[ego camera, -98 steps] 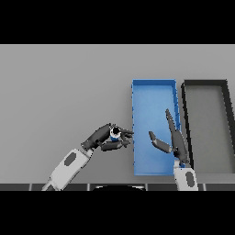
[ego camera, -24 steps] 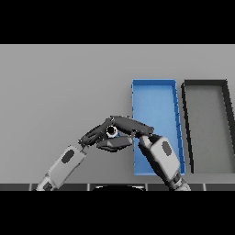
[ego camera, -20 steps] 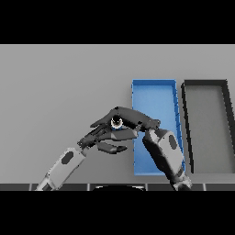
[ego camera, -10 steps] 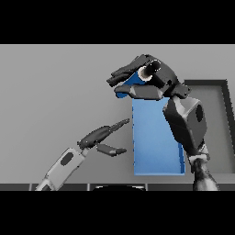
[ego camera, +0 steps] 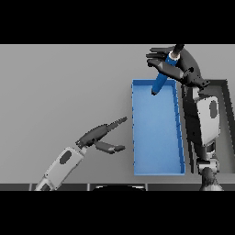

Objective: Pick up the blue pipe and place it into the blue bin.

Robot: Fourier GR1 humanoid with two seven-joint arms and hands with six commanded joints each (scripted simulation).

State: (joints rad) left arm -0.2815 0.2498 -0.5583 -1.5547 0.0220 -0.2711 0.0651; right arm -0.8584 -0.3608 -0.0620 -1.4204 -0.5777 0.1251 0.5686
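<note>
The blue pipe [ego camera: 161,81] hangs tilted above the far end of the blue bin [ego camera: 135,137], its lower tip pointing down over the bin's inside. My right hand [ego camera: 182,69] is raised over the bin's far right corner and is shut on the pipe's upper part, with a dark end of the pipe sticking out above the hand. The right forearm runs down along the bin's right wall. My left hand [ego camera: 98,136] rests open and low over the table, just left of the bin, holding nothing.
A black bin [ego camera: 227,120] stands directly right of the blue one, mostly hidden behind my right arm. Grey table surface stretches to the left and far side.
The pipe passed from my left hand to my right, which lifted it up and right over the blue bin's far end. The left hand let go and opened.
</note>
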